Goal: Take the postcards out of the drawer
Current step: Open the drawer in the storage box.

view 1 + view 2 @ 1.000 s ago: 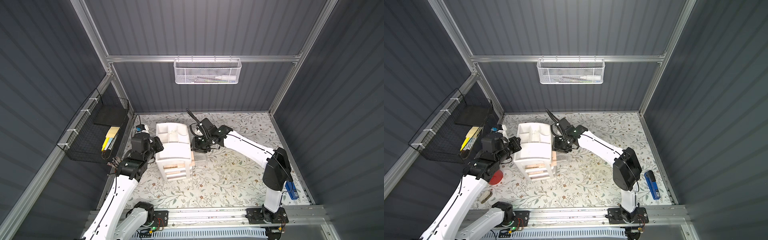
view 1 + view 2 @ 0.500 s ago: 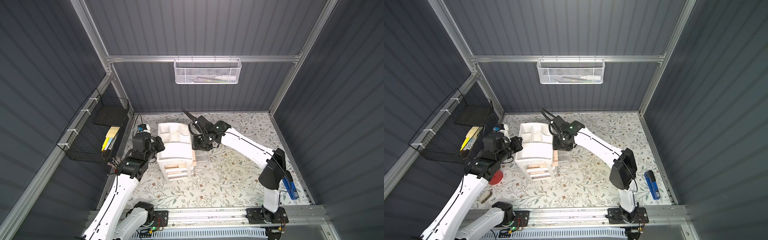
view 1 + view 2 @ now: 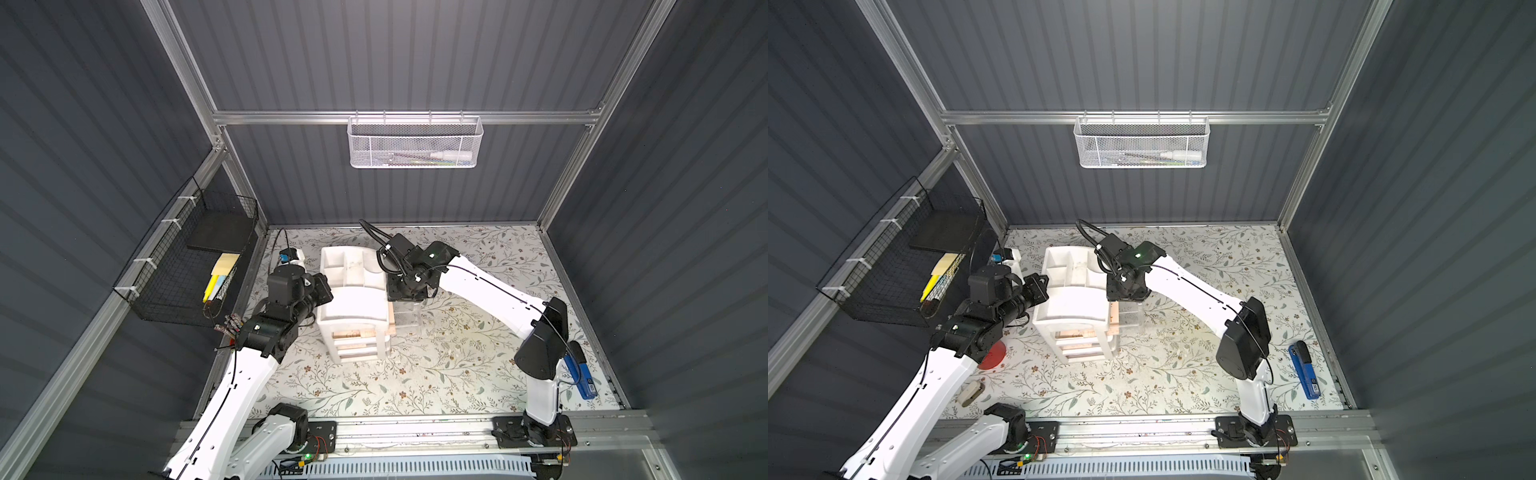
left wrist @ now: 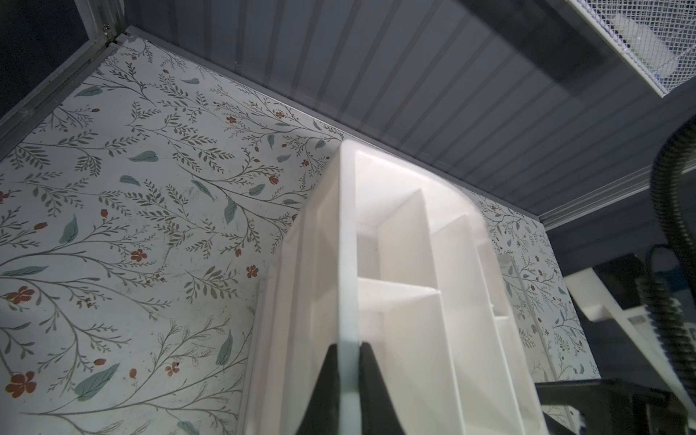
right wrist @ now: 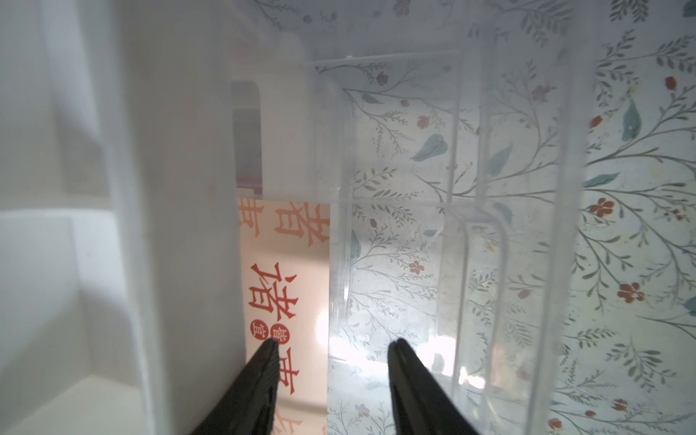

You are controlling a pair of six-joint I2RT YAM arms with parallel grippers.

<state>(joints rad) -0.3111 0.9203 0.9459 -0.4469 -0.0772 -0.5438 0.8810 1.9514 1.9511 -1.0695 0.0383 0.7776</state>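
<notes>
In both top views a white drawer unit stands on the flowered tabletop, toward the left arm's side. The left arm reaches up to the unit's left wall. The right arm bends in from the other side, its wrist poised over a clear drawer just beside the unit's right flank. A thin peach strip, the visible part of the postcard's face, shows between the unit and the clear plastic. A black wire basket holding yellow sticky notes hangs on the left wall, and a white mesh basket hangs on the back wall. A blue object lies near the right arm's base. In a top view a red disc peeks out from under the left arm.

From the left wrist, the left fingers are pinched tight on the thin upper rim of the unit's open top tray, one finger on each side of the wall.

From the right wrist, the right fingers stand about half apart and hold nothing. One tip is over the postcard, pale peach with red Chinese characters, which lies hard against the white unit. The other tip is over the clear drawer's floor. I cannot tell whether the card is inside the drawer's wall or just outside it, nor how many cards are there.
</notes>
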